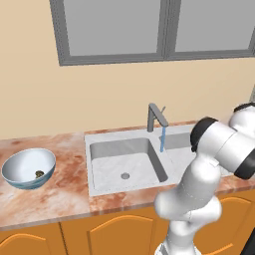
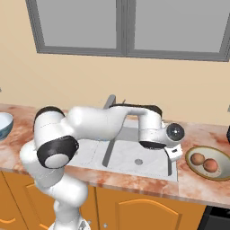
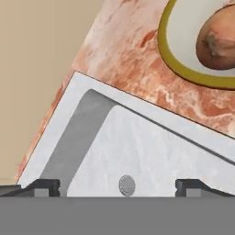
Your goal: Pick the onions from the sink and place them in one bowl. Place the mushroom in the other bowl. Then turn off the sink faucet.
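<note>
Two orange-brown onions lie in the pale tan bowl on the counter right of the sink. In the hand view one onion sits inside the bowl's rim. The dark mushroom rests in the blue-and-white bowl at the left. My gripper hangs open over the right basin with nothing between its fingertips. A blue stream runs from the grey faucet.
A red-marbled counter surrounds the sink, with a beige wall and a window behind. A round drain lies below the hand. My arm stretches across in front of the faucet post.
</note>
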Robot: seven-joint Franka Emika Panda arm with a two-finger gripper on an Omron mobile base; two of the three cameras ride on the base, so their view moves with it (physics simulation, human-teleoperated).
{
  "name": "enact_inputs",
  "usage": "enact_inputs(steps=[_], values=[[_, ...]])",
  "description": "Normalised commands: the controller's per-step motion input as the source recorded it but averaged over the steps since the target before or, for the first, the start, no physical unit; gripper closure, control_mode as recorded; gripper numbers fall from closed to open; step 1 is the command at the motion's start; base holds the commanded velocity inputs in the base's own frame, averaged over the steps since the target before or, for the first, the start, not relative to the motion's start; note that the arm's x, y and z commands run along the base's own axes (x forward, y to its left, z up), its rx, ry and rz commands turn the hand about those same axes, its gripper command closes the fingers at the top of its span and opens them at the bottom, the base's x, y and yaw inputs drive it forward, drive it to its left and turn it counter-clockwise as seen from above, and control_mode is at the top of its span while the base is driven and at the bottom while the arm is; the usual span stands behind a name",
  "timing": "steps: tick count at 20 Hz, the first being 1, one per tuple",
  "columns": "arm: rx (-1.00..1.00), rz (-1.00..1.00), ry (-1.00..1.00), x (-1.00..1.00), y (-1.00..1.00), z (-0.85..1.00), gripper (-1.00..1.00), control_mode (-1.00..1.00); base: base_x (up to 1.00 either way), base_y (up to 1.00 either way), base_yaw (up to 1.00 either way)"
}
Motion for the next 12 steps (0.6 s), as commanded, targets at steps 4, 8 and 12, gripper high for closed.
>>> enact_inputs(steps=[4,8,12], values=[[-0.05,0.43,-0.29,0.0,0.35,0.29,-1.0,-1.0,0.0,0.0,0.0],[-0.06,0.45,-0.23,0.0,0.37,0.27,-1.0,-1.0,0.0,0.0,0.0],[-0.07,0.46,-0.24,0.0,0.42,0.28,-1.0,-1.0,0.0,0.0,0.0]])
